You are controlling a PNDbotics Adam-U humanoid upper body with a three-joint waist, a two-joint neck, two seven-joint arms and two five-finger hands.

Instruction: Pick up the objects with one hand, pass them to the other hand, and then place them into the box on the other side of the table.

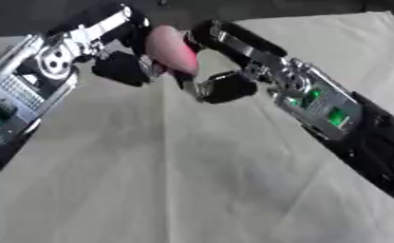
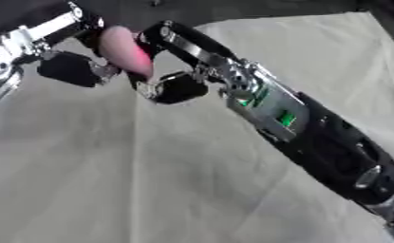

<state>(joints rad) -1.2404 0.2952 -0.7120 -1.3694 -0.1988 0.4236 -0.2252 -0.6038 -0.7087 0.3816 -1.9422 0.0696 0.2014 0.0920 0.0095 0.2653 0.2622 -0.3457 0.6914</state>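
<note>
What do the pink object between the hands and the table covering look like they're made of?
The pink object: probably smooth plastic or rubber, judging by its rounded shape and soft sheen; the blur leaves it open. Both the left robot hand and the right robot hand are at it. The table covering: matte off-white cloth, given its creases and fold lines.

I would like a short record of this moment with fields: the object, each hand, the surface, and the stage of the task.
object: pink rounded object, held up between both hands, off the table
left hand: at the object's left side, fingers curled on it
right hand: at its right side, fingers curled toward it
surface: table covered with pale cloth
stage: handover between hands; which one bears the object cannot be told
box: not in view
</note>
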